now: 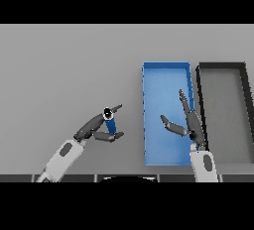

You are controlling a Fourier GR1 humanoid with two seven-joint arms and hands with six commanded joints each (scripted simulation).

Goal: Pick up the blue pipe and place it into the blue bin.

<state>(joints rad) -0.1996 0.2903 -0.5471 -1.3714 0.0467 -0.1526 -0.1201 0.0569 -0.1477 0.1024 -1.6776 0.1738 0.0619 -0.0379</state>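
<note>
a: fingers (114,109) of the left hand (94,127) reach up and to the right, and the thumb lies lower down, pointing right. between them sits the blue pipe (110,124), not yet gripped.

b: so the hand is closed round it?

a: no, it is still open, fingers on the upper side, thumb by the lower end. the pipe stands roughly on end toward the viewer, its dark round opening with a pale rim at the top, the blue body running down to the thumb.

b: is it touching the table (64,70)?

a: i cannot tell whether it rests on the grey surface or is lifted just clear of it.

b: where is it against the blue bin (145,125)?

a: left of the bin, near its left wall but apart from it, level with the bin's lower half. the bin is a long open rectangle running away from the robot.

b: and the other hand?

a: the right hand (191,125) is over the bin's right side, fingers straight and pointing away, thumb spread out to the left. it holds nothing.

b: anything else out there?

a: a black bin (246,110) just beside the blue one on the right, same long shape, grey floor showing inside. its right part is cut by the edge of the view.
</note>
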